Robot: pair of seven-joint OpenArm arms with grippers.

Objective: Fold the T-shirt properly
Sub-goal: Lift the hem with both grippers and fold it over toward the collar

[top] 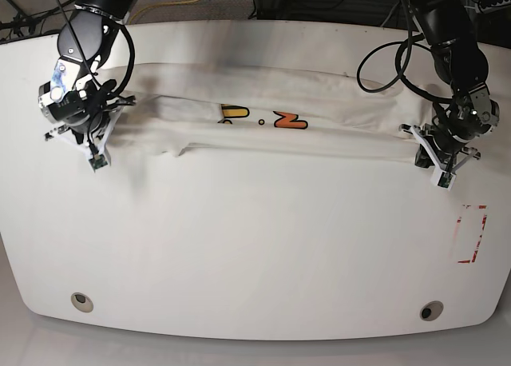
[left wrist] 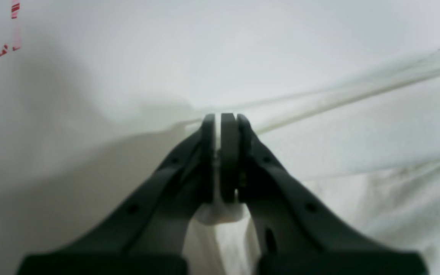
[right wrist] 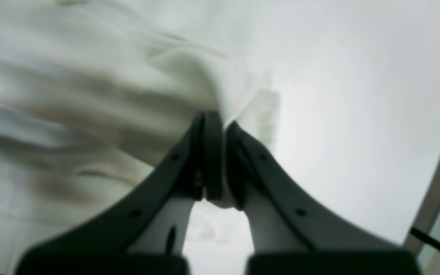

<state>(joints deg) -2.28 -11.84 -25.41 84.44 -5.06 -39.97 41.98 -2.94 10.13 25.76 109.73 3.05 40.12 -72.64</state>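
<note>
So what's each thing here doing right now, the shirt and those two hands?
T-shirt: stretched out in a long crumpled band across the far part of the table, partly folded over, only bits of the orange print showing.
Left hand: shut on the T-shirt, white cloth pinched between its fingers.
Right hand: shut on the T-shirt's other end.
Table: white, bare in front, with a red marking near one edge.

A white T-shirt (top: 271, 114) shows yellow-orange letters near the frame's upper centre. It lies on a white surface (top: 255, 254). Red dashed marks (top: 471, 234) sit at lower right.
</note>
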